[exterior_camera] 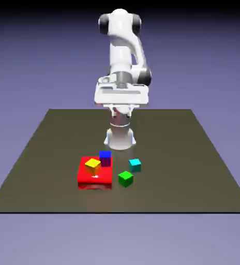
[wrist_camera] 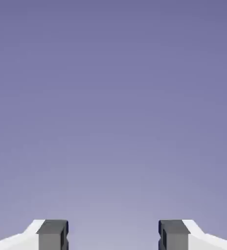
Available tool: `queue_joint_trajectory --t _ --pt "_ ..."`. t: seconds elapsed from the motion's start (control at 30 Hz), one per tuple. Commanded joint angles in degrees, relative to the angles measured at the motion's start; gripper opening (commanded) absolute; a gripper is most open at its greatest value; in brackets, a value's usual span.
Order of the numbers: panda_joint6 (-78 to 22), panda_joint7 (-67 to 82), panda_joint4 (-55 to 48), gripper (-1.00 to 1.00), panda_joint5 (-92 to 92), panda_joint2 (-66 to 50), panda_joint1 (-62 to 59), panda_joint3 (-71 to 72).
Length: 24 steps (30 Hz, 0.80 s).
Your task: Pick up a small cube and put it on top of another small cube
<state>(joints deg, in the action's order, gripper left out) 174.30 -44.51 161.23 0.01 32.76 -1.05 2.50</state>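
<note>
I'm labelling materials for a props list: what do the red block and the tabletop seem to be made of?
Red block: probably glossy plastic, judging by bright highlights along its front edge.
Tabletop: dark, smooth, faintly sheened; material unclear.

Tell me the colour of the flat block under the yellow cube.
Red; it shows best in the exterior view.

On dark table (exterior_camera: pixel 174 155), toward exterior view's left, red block (exterior_camera: pixel 95 179), bearing yellow cube (exterior_camera: pixel 93 165) near middle, blue cube (exterior_camera: pixel 105 158) at far right. Apart, right of block, cyan cube (exterior_camera: pixel 135 165).
</note>
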Motion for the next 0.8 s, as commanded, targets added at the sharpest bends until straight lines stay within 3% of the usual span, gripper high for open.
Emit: queue_joint_trajectory --t 0.0,0.77 --pt "0.24 -1.7 0.19 0.0 0.01 0.09 -1.45 2.08" --pt "5.83 -40.83 4.59 0.0 0.24 2.04 -34.63 49.84"
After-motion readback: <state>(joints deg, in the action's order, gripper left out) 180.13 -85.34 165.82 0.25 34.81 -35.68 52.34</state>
